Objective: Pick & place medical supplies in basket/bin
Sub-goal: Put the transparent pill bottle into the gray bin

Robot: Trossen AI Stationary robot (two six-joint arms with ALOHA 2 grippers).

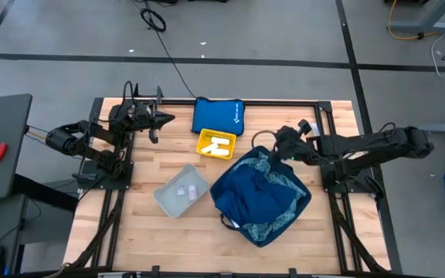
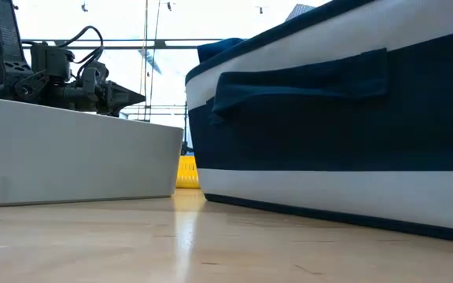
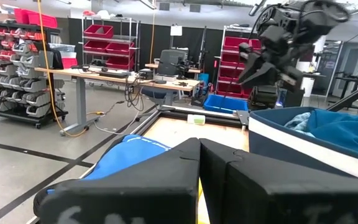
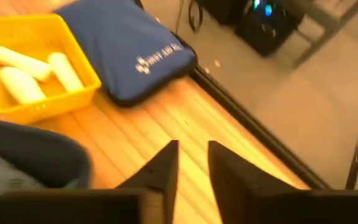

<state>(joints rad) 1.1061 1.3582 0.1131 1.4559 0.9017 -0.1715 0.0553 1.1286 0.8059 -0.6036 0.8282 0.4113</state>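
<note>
Three white rolls [image 1: 219, 145] lie in a small yellow tray [image 4: 73, 93] at the table's far middle. Tiny clear vials [image 1: 182, 189] lie in a white bin [image 1: 164, 202]. A plain dark-blue cloth [image 1: 257, 197] and a patterned light-blue cloth [image 1: 280, 176] lie in a blue fabric basket [image 2: 329, 134]. My right gripper [image 4: 192, 158] hovers over the basket's far edge beside the yellow tray; it is slightly open and empty. My left gripper [image 3: 201, 155] is shut and empty, raised at the far left [image 1: 164, 120].
A flat blue pouch with a white logo [image 1: 217, 116] lies at the far edge behind the yellow tray. Bare wood shows at the table's near side and left of the white bin. A black frame runs along the table's far edge [image 4: 247, 118].
</note>
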